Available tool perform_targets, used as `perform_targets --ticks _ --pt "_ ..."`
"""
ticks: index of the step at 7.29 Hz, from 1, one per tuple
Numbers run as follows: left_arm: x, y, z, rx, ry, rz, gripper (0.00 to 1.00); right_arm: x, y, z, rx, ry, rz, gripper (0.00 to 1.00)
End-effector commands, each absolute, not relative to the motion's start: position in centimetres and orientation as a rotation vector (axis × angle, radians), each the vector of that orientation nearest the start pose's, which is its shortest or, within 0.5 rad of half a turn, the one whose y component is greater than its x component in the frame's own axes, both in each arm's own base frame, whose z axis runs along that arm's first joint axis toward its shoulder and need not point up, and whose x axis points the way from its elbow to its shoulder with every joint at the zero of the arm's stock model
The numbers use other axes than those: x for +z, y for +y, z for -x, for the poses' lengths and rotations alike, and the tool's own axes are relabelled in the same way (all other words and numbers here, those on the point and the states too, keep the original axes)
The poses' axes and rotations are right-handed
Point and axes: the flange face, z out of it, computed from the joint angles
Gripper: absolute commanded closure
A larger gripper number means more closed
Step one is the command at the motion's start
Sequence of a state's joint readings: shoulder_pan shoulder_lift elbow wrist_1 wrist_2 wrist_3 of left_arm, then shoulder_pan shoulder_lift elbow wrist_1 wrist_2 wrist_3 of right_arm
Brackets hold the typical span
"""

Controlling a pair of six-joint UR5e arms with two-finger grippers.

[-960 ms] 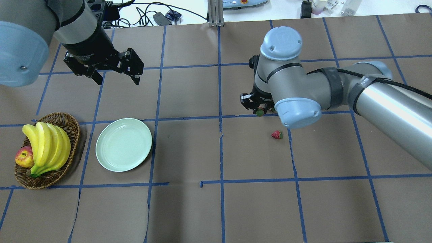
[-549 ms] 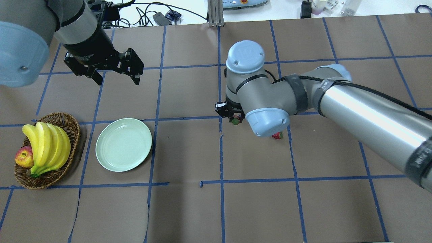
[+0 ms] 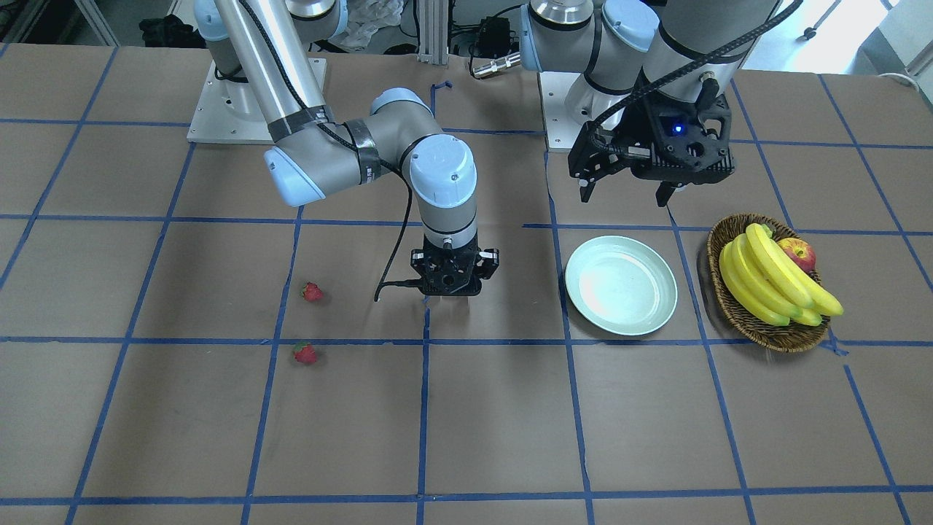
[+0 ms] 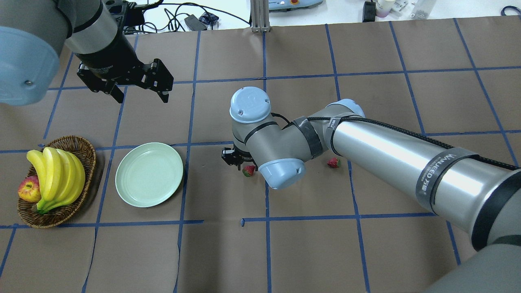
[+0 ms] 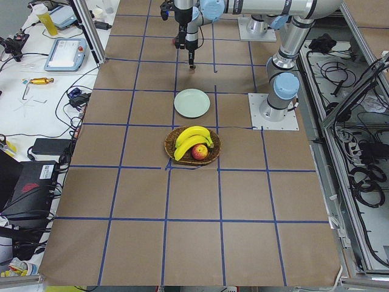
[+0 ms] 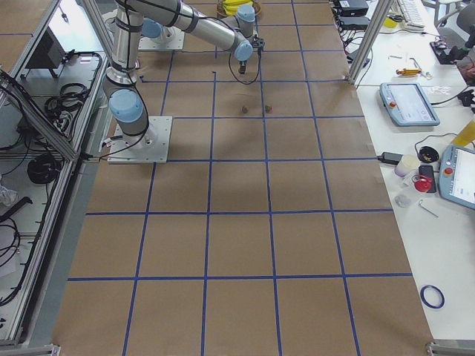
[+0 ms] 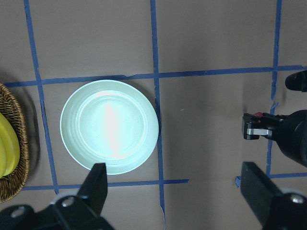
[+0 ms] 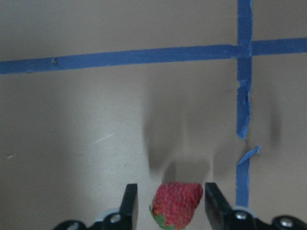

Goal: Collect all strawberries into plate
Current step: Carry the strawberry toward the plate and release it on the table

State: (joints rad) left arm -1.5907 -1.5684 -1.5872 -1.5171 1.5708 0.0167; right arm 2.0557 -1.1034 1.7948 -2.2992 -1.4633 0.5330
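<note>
My right gripper (image 4: 246, 167) is opening around a red strawberry (image 4: 249, 171) low over the table, right of the pale green plate (image 4: 149, 174). In the right wrist view the strawberry (image 8: 176, 203) sits between the two fingers (image 8: 129, 201). Two more strawberries lie on the table, one farther back (image 3: 312, 292) and one nearer the front (image 3: 305, 354); only one (image 4: 333, 162) shows from overhead. The plate (image 3: 621, 286) has nothing on it. My left gripper (image 4: 142, 97) hangs open and empty above and behind the plate (image 7: 109, 125).
A brown wicker basket (image 4: 87, 147) with bananas (image 4: 57, 175) and an apple (image 4: 29, 189) stands left of the plate. The table is brown paper with a blue tape grid. My right arm (image 4: 386, 158) stretches across the table's right half.
My right gripper has carried the strawberry leftward and nearer, toward the plate. The left arm and the loose strawberries have not moved.
</note>
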Motion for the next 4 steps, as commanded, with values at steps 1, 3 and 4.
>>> perform_targets --ticks 1,3,4 --pt "48.7 -49.1 14.3 -0.065 3.14 -0.06 0.0 20.2 -46.1 -39.9 0.017 3.039 -0.042 0.0" --pt "48.7 -49.2 14.3 -0.063 3.14 -0.063 0.0 20.8 -50.2 -32.5 -0.048 3.13 -0.101 0.0" --pt "48.7 -49.2 14.3 -0.063 3.14 -0.06 0.0 21.9 -52.2 -27.8 -0.069 3.127 -0.065 0.0"
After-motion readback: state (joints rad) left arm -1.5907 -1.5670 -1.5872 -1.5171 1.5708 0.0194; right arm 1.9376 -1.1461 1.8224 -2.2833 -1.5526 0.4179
